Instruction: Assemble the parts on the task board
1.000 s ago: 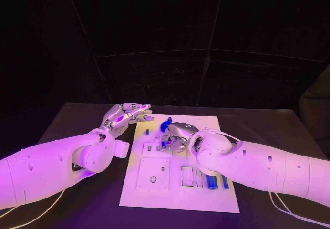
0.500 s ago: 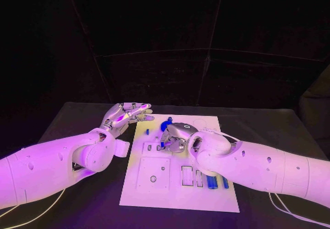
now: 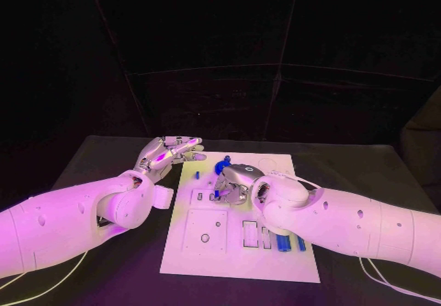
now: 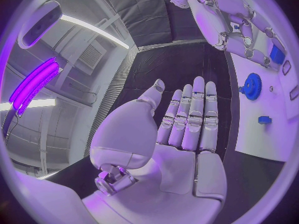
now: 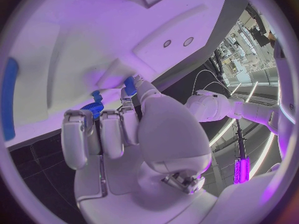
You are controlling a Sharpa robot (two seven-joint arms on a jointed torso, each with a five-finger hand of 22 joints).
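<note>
Where the head view hides fingertips: right hand [image 5: 134,134] pinching small blue part [image 5: 130,86]; left hand [image 4: 181,134] open, empty.

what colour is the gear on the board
Blue; the gear shows best in the left wrist view, on the white board.

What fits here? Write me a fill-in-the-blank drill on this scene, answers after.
The left hand holds ___.
The gear on the task board is coloured ___.
The hand over the task board is the robot's ___ one.
Missing: nothing; blue; right.
</note>
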